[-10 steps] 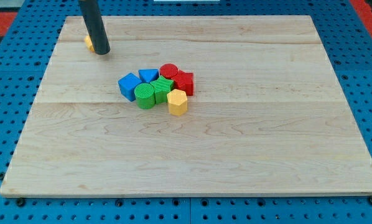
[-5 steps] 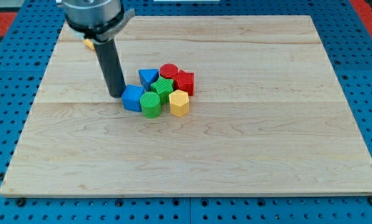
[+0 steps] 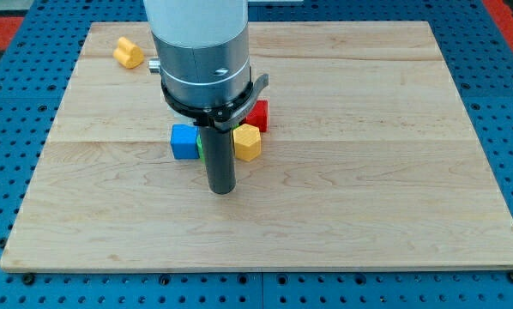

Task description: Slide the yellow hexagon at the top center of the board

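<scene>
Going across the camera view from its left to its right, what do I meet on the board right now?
Yellow block near the top-left corner → blue block → my tip → yellow hexagon → red block. The arm hides the other blocks, so I leave them out.

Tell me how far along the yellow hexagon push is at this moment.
Nothing looks done: the yellow hexagon sits mid-board in the cluster beside the red block, far from the top center. In hand: my tip rests just below and left of it, near the blue block. Left: the whole push toward the view's top.
</scene>
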Controlling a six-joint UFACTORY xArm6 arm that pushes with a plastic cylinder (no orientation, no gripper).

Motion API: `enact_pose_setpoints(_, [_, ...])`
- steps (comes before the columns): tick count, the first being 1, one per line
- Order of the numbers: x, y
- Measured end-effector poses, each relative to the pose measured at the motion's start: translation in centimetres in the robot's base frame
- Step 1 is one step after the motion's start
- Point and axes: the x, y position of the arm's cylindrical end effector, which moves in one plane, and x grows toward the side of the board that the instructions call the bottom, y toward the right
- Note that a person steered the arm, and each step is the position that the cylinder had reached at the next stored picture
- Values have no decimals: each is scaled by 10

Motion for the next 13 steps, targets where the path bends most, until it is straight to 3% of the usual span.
enact_pose_setpoints(3, [-2, -10])
enact_pose_setpoints(5, [-54, -14])
enact_pose_setpoints(6, [-75, 37])
enact_pose_setpoints(7, [-53, 92])
enact_pose_setpoints(8, [-25, 93])
enact_pose_setpoints(9, [-56, 117])
enact_pose_setpoints(10, [-136, 93])
enact_pose_setpoints(11, [-179, 105])
enact_pose_setpoints(12, [-157, 120])
enact_pose_setpoints(13, [-181, 143])
